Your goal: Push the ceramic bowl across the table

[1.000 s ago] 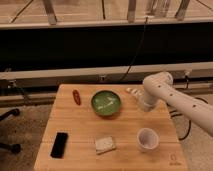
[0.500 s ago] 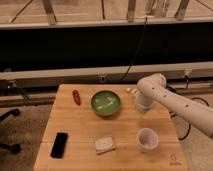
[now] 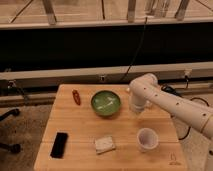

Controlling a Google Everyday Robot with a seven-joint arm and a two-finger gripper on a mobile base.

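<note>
The ceramic bowl (image 3: 106, 104) is dark green with a paler inside and whitish streaks. It sits on the light wooden table (image 3: 82, 127), at the middle of its far half. My gripper (image 3: 136, 108) hangs at the end of the white arm, just to the right of the bowl's rim and low over the table. It does not touch the bowl.
A white cup (image 3: 147, 139) stands at the front right of the table. A pale sponge-like block (image 3: 104, 144) lies at the front middle, a black phone (image 3: 60, 144) at the front left, and a small red object (image 3: 76, 96) to the left of the bowl. A dark wall and cables run behind the table.
The arm has shifted a little to the left, bringing the gripper closer to the bowl's right side. The bowl has not visibly moved.
</note>
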